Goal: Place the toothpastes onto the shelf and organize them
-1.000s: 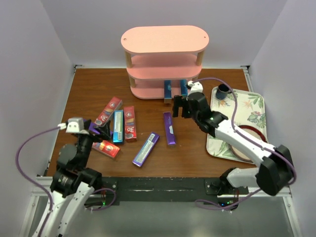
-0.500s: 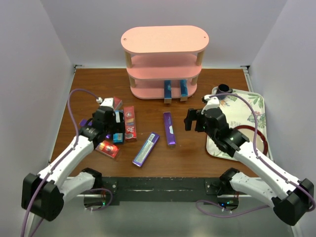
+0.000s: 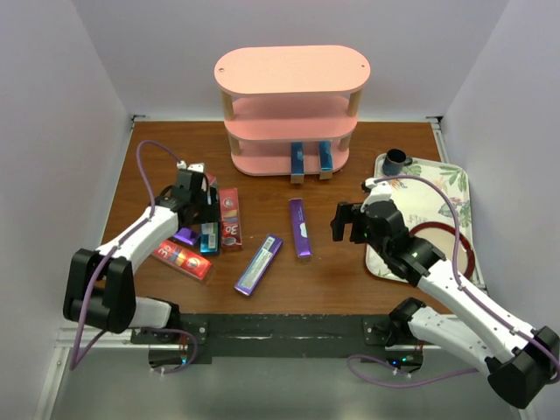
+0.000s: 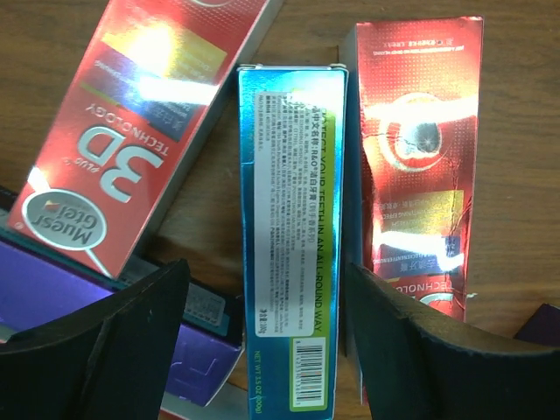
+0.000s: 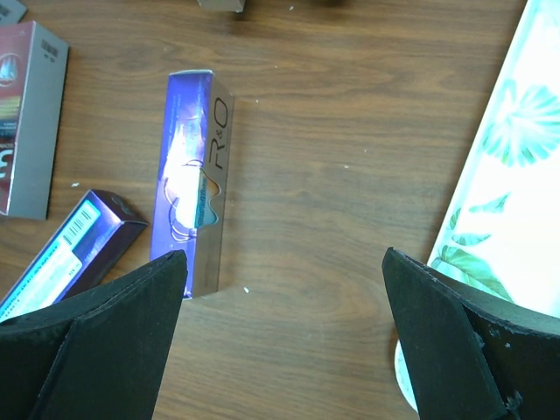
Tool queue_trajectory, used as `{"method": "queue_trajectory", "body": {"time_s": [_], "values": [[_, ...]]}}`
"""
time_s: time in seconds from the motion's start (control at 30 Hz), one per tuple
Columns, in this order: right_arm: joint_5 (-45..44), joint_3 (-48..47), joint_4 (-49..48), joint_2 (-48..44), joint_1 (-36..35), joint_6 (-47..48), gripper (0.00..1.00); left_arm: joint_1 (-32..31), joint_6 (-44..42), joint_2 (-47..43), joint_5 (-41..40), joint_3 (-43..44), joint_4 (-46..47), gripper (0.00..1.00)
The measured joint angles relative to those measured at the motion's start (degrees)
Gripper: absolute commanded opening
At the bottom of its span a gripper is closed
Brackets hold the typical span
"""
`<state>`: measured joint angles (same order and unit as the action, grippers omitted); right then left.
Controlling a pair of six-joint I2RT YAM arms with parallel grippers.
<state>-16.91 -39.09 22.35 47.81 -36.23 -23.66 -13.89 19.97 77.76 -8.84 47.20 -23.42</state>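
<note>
Left tool (image 4: 265, 271), spread open, straddles the blue toothpaste carton (image 4: 293, 201) lying on the bench (image 4: 213, 188) between red cartons (image 4: 420, 157); probably light, stiff and slick, best pinched across its width mid-length.

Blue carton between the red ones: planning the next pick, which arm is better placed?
Left: its open jaws straddle the blue carton. The right arm's open jaws hang by a purple carton instead.

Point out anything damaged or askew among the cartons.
The red carton right of the blue carton has a creased, wrinkled face. The 3D carton lies askew, overlapping a purple carton.
</note>
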Motion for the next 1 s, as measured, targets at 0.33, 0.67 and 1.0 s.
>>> {"method": "queue_trajectory", "body": {"time_s": [0.33, 0.67, 1.0], "values": [[-0.02, 1.38, -0.13, 0.28, 0.02, 0.07, 0.98, 0.46, -0.07, 8.83, 3.3, 4.28, 1.38, 0.73], [0.07, 2.21, -0.52, 2.03, 0.02, 0.09, 0.98, 1.44, -0.07, 10.97, 4.94, 6.19, 3.08, 0.77], [0.07, 2.23, -0.5, 1.6, 0.02, 0.11, 0.98, 4.35, -0.02, 1.62, 4.5, 3.13, 3.82, 0.76]]}}
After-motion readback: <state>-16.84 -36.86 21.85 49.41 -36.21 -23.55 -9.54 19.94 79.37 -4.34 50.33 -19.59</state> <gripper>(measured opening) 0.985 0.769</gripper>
